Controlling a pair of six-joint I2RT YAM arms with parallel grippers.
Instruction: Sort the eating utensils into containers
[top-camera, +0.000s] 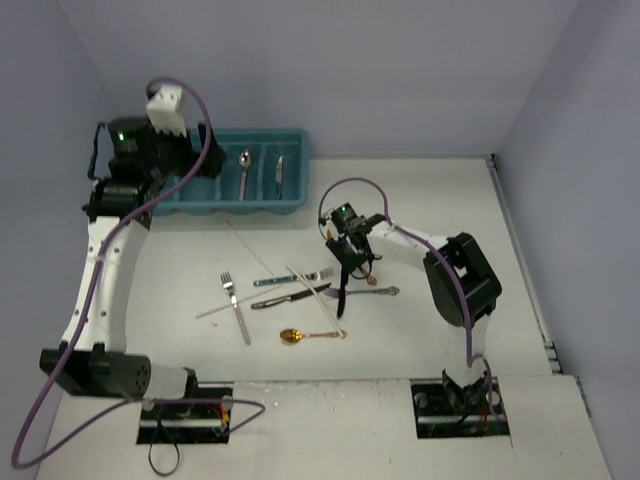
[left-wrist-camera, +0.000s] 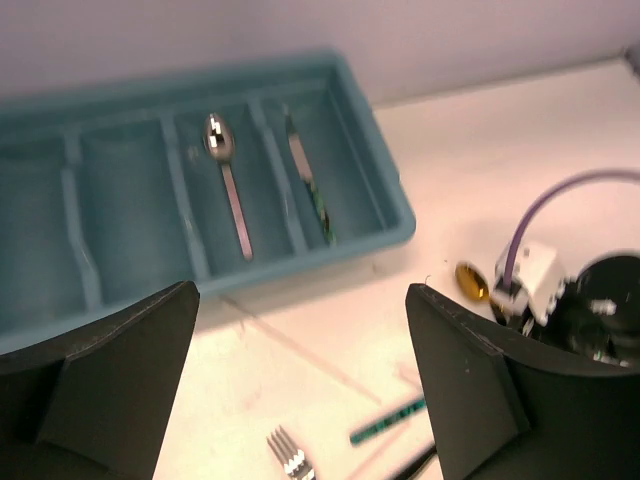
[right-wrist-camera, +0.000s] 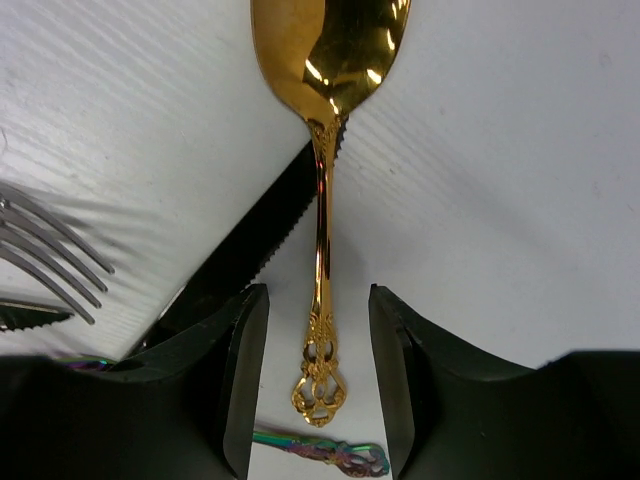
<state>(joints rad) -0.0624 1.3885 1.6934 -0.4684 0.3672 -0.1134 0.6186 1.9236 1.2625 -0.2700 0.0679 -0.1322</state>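
Observation:
The teal cutlery tray (top-camera: 250, 207) stands at the back left; a silver spoon (top-camera: 243, 170) and a knife (top-camera: 279, 172) lie in two of its right compartments, also seen in the left wrist view as the spoon (left-wrist-camera: 228, 175) and knife (left-wrist-camera: 308, 190). My left gripper (top-camera: 195, 155) hangs open and empty above the tray's left part (left-wrist-camera: 302, 300). My right gripper (top-camera: 350, 258) is down at the table, open, its fingers (right-wrist-camera: 240, 380) on either side of a gold spoon's handle (right-wrist-camera: 322, 230). A black serrated knife (right-wrist-camera: 240, 250) lies under that spoon.
Loose on the table are a silver fork (top-camera: 236, 305), a teal-handled fork (top-camera: 275, 281), a black knife (top-camera: 290, 297), a second gold spoon (top-camera: 300, 336), thin white chopsticks (top-camera: 255, 255) and an iridescent handle (right-wrist-camera: 320, 455). Fork tines (right-wrist-camera: 50, 260) lie left of my right gripper.

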